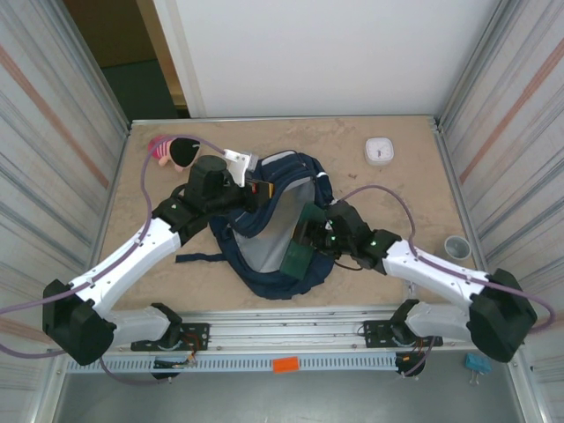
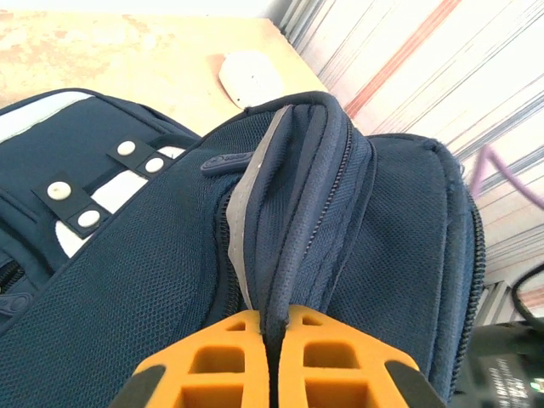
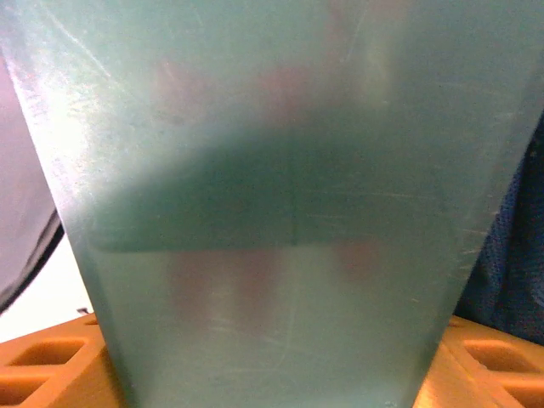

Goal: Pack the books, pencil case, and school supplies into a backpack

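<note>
In the top view the backpack [image 1: 300, 172] lies mid-frame on the table [image 1: 419, 163], its mouth open on pale grey lining. Both arms cover parts of its rim, and what lies inside cannot be made out. The dark green book [image 1: 299, 257] shows above and below the right gripper at the lower right of the opening, the rest hidden under the gripper [image 1: 307, 236]. In the right wrist view its glossy cover spreads blurred across nearly the whole frame, cut off at top and bottom, with a strip of navy fabric at the right edge. A pink and black object [image 1: 172, 152] at the upper left of the table is too small to identify. A white square device [image 1: 379, 150] sits apart at the upper right.

The right gripper's jaws stand fairly wide, clasped on the book, with an orange finger [image 3: 42, 374] at each lower corner. The left gripper [image 2: 270, 340] is pinched tight on an upright fold of the backpack's zipped rim, its fingers meeting with only fabric between them.
</note>
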`<state>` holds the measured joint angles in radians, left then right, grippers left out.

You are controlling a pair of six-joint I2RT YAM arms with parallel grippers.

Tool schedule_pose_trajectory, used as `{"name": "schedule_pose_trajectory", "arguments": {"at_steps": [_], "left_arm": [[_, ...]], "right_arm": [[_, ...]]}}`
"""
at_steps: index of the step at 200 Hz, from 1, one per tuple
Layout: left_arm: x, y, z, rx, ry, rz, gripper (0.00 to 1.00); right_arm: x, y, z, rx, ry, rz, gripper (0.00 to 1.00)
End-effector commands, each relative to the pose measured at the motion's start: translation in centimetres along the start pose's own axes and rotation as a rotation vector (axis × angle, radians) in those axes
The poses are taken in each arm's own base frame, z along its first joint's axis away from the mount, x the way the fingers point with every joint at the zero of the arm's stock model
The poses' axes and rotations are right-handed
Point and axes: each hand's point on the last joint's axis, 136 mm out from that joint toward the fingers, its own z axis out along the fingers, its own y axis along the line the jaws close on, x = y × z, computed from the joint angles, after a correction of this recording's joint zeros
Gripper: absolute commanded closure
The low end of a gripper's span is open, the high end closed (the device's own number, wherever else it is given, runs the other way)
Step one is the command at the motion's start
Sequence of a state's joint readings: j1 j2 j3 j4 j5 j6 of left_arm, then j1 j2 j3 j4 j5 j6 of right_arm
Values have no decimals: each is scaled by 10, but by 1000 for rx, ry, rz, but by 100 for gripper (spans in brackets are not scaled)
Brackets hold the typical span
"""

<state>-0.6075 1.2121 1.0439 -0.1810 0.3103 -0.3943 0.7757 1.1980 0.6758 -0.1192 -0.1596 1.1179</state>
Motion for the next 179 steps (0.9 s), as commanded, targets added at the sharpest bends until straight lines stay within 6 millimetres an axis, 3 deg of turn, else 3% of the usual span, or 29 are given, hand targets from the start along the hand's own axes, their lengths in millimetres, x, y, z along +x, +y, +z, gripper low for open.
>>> {"name": "schedule_pose_trajectory", "arguments": {"at_steps": [1, 32, 69, 103, 139, 179], "left_arm": [[-56, -38, -22, 147, -203, 50, 100], [-55, -41, -24, 158, -200, 55, 100], [-55, -43, -29, 159, -205, 65, 100], [-55, -44, -29, 166, -207, 64, 100], [-54, -40, -31, 142, -210, 76, 100], [-49, -34, -28, 117, -204, 86, 100]], "right_arm": [[-20, 38, 8, -130, -24, 181, 44], [-44, 59, 21, -221, -77, 275, 43], [-59, 78, 34, -276, -100, 327, 41], [-65, 87, 51, -314, -85, 366, 27], [-50, 67, 60, -228, -63, 342, 22], [-34, 41, 47, -95, -65, 253, 16]]}}
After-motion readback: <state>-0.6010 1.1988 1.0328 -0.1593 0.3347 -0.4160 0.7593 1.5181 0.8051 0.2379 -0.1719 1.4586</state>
